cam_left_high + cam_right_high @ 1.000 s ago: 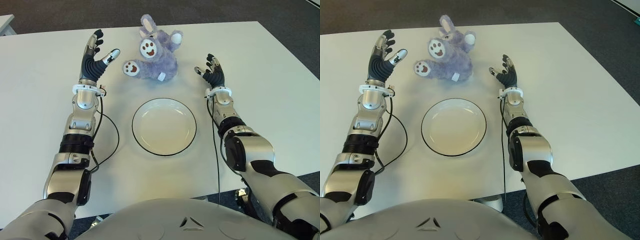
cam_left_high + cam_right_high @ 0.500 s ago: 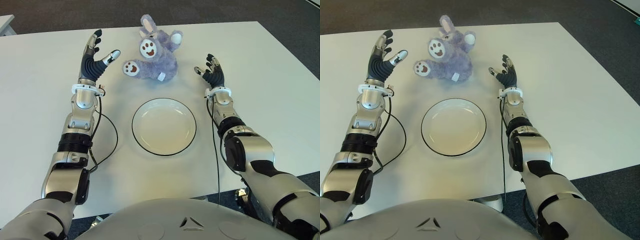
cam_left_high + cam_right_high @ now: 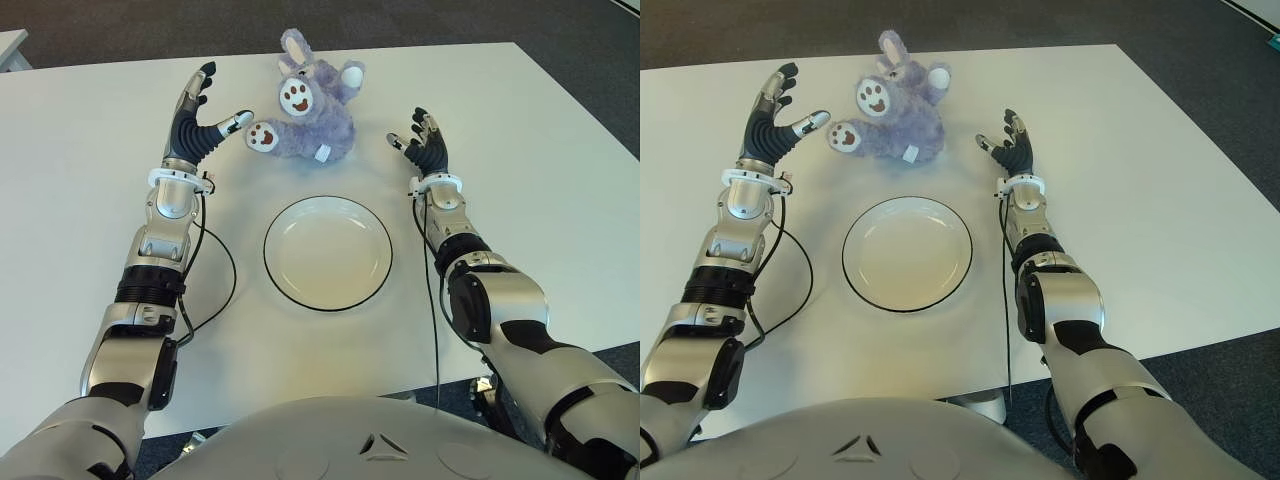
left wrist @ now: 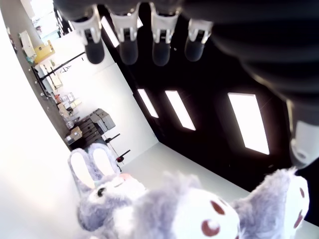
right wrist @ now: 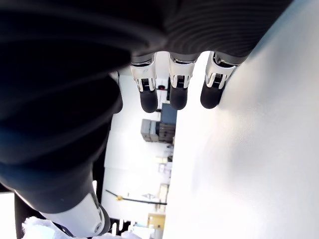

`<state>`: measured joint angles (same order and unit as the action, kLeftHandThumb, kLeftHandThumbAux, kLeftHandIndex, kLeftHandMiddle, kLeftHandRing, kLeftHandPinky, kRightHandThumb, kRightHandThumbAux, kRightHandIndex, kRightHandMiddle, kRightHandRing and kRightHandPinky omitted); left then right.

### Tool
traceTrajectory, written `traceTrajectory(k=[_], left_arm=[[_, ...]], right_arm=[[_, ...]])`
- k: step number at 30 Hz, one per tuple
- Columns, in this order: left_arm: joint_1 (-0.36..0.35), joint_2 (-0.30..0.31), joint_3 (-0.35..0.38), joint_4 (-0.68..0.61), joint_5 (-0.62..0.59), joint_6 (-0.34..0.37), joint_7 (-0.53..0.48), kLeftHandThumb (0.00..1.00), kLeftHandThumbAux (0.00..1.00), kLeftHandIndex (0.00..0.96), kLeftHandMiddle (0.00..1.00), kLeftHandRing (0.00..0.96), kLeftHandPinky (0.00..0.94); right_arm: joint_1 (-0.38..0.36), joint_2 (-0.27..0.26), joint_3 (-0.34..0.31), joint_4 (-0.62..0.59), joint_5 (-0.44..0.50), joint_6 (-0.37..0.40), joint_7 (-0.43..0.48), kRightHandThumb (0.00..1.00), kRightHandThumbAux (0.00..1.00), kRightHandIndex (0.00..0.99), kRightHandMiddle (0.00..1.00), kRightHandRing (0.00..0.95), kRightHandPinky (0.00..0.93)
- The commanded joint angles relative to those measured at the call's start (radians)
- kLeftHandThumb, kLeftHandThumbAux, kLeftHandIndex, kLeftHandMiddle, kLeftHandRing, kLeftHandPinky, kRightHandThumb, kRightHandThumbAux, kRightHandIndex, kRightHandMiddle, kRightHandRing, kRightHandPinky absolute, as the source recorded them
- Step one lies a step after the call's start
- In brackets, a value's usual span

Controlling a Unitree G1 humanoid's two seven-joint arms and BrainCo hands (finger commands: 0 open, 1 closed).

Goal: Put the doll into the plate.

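Observation:
A purple plush rabbit doll point(image 3: 308, 112) with white paw pads lies on its back on the white table point(image 3: 80, 220), just beyond the plate. The white plate point(image 3: 328, 252) with a dark rim sits empty in front of it. My left hand point(image 3: 200, 118) is raised to the doll's left, fingers spread, its thumb tip close beside the doll's lower paw. The doll's face and paws point(image 4: 169, 209) fill the left wrist view under my open fingers point(image 4: 128, 46). My right hand point(image 3: 424, 142) is open to the doll's right, apart from it, holding nothing.
A black cable point(image 3: 215, 275) loops on the table beside my left forearm. The table's far edge runs just behind the doll, with dark carpet point(image 3: 450, 20) beyond. Bare table spreads out on the right.
My left hand has moved right toward the doll, its thumb now near the lower paw. The right hand, doll and plate have stayed put.

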<state>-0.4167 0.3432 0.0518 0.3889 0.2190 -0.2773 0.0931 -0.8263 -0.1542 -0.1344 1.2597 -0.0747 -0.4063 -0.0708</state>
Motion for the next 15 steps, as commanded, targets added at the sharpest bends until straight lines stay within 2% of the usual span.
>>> traceTrajectory(k=[1, 15], left_arm=[[0.001, 0.018, -0.015, -0.010, 0.020, 0.010, -0.021, 0.000, 0.502, 0.000, 0.099, 0.083, 0.000], [-0.006, 0.042, -0.031, -0.054, 0.044, 0.017, -0.032, 0.000, 0.470, 0.000, 0.107, 0.098, 0.000]], right_arm=[[0.100, 0.041, 0.006, 0.069, -0.004, 0.088, 0.011, 0.305, 0.814, 0.062, 0.021, 0.001, 0.033], [0.101, 0.042, 0.009, 0.070, -0.007, 0.087, 0.011, 0.345, 0.812, 0.067, 0.023, 0.004, 0.037]])
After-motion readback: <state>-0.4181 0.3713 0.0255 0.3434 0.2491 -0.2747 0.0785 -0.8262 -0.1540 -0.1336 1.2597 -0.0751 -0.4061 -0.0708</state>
